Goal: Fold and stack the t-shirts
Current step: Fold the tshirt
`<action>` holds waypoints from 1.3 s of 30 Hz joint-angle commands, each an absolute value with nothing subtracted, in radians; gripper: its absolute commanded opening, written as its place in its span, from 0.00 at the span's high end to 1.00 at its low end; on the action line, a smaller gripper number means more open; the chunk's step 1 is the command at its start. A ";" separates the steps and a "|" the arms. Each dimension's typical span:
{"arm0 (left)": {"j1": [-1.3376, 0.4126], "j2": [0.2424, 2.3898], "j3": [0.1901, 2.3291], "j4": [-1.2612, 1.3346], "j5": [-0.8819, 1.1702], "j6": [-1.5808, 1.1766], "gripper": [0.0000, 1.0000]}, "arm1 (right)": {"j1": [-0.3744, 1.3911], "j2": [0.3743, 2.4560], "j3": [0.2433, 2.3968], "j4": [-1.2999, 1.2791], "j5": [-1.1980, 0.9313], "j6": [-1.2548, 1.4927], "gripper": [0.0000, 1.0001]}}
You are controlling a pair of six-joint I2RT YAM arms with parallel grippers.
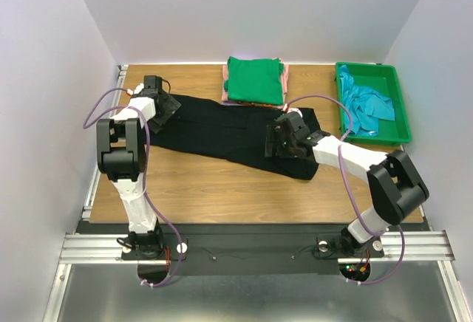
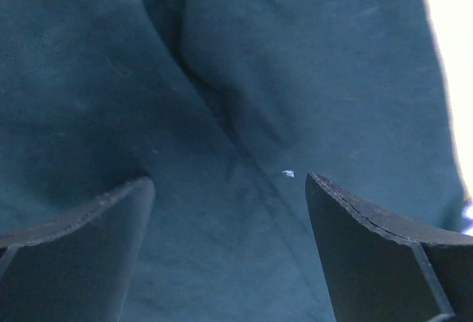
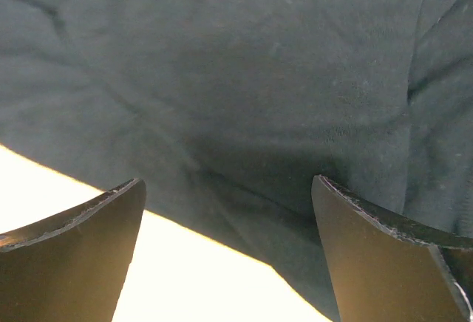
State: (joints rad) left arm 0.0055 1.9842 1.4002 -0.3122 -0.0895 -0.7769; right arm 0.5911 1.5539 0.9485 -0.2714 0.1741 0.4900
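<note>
From above, the left gripper (image 1: 167, 109) sat over the left end of the black t-shirt (image 1: 222, 131), which lay spread across the table (image 1: 222, 189). The right gripper (image 1: 279, 142) sat over the shirt's right end. Only the wrist views showed the jaws: both stood wide apart, holding nothing. Below the left gripper a dark crease ran through the cloth, and a tiny light-blue mark (image 2: 288, 173) lay just inside one finger; the overhead view was too coarse to show it. Below the right gripper the shirt's edge crossed between the fingers. Only the overhead view showed a folded green t-shirt (image 1: 255, 80) on a pink one (image 1: 225, 86) beyond the right gripper. It also showed a teal t-shirt (image 1: 367, 108) in a green tray (image 1: 369, 68) farther right.
</note>
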 commanded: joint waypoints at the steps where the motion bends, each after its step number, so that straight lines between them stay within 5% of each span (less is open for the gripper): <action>1: 0.017 1.970 1.353 -0.293 -0.094 -0.744 0.02 | 0.591 1.603 0.937 -0.229 0.225 0.595 0.00; 23: -0.112 1.605 0.727 -0.160 -0.037 -0.762 0.02 | 0.500 1.515 0.701 -0.227 0.301 0.706 0.00; 39: -0.392 1.269 0.457 -0.149 0.101 -0.966 0.02 | 0.058 1.658 0.863 -0.218 0.111 0.456 0.00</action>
